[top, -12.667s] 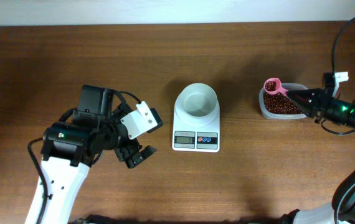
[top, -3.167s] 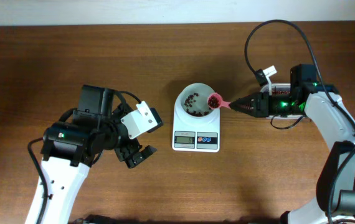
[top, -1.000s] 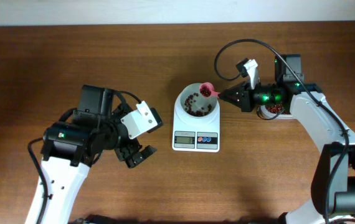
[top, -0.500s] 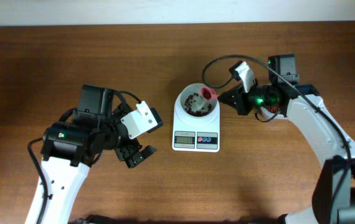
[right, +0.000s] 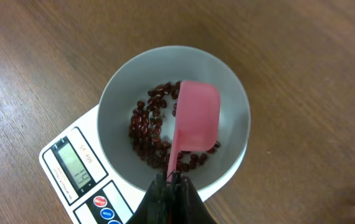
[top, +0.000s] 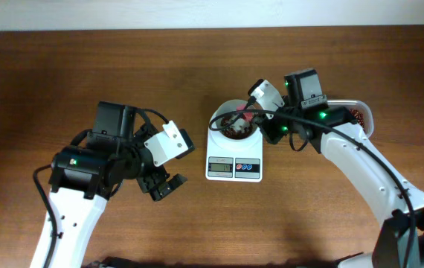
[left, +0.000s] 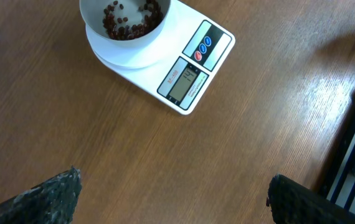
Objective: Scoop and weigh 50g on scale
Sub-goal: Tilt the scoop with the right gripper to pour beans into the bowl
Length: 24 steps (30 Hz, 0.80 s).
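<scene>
The white scale [top: 233, 168] stands mid-table with its round bowl [top: 216, 119] on top. Dark red-brown beans [right: 147, 132] lie in a loose heap in the bowl. My right gripper [right: 169, 180] is shut on the handle of a pink scoop [right: 196, 118], which hangs turned over above the beans, its back side facing up. From overhead the right gripper [top: 262, 123] sits at the bowl's right rim. My left gripper [left: 174, 199] is open over bare wood, in front and left of the scale [left: 193, 68]; its fingers [left: 47, 196] hold nothing.
A clear tub of beans [top: 359, 117] stands right of the scale, mostly hidden under my right arm. The left arm [top: 108, 160] rests at the table's left. The scale's display [right: 73, 165] and its buttons [right: 103, 205] face the front edge.
My right arm has swung left from the tub side to over the bowl. The scoop has tipped over, and its beans now lie in the bowl. The left arm has not moved.
</scene>
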Tool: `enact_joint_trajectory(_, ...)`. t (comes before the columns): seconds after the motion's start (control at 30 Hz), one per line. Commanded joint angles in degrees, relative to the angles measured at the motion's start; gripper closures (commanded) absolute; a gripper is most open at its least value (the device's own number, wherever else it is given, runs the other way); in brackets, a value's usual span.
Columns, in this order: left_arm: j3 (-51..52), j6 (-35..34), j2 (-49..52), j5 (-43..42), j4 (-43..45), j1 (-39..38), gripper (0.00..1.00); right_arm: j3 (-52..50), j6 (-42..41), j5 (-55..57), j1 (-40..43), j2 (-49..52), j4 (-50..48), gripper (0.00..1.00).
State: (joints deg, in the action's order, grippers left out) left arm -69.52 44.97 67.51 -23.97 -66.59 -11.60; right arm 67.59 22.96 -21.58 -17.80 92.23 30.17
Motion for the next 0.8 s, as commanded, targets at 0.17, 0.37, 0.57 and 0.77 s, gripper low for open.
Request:
enact_joint_trajectory(0.17, 0.11, -0.5, 0.02, -0.24, 0.09, 0.26, 0.01, 0.02, 0.83, 4.39, -2.38, -3.1, 0.63, 0.96)
enact_joint_trajectory(0.37, 0.11, -0.48, 0.02, -0.22, 0.09, 0.26, 0.01, 0.02, 0.42, 5.22, -2.95, -3.1, 0.9, 0.96)
enact_joint_trajectory(0.57, 0.11, -0.48, 0.02, -0.24, 0.09, 0.26, 0.01, 1.05, 0.39, 5.51, -3.13, -3.96, 0.96, 0.96)
enact_joint_trajectory(0.77, 0.11, -0.48, 0.02, -0.24, 0.09, 0.26, 0.01, 2.12, 0.22, 5.53, -2.32, -8.9, 0.94, 0.96)
